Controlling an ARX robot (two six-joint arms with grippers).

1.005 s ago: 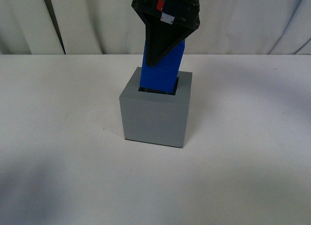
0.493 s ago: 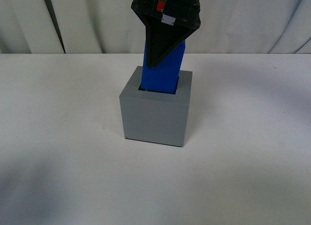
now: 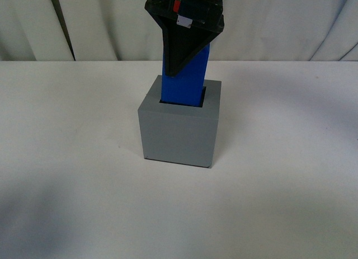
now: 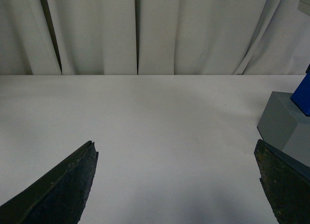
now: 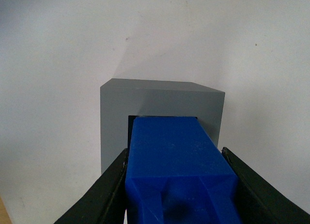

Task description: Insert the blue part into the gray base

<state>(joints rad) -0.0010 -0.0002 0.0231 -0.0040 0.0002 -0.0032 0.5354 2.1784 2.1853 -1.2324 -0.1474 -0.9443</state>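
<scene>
There's the right gripper (image 3: 180, 66), matte black all over: a chunky angular housing narrowing to a sharp wedge, with a red patch (image 3: 179, 3) and a small pale label (image 3: 183, 21) up top. And the left gripper (image 4: 175, 146): two dark tapered fingers (image 4: 68, 185), rough along the edges.

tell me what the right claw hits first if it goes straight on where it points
Probably the gray base: the right claw points down at it, shut on the blue part standing in its recess. Its fingers flank the part, so they would likely meet the base's top rim.
</scene>
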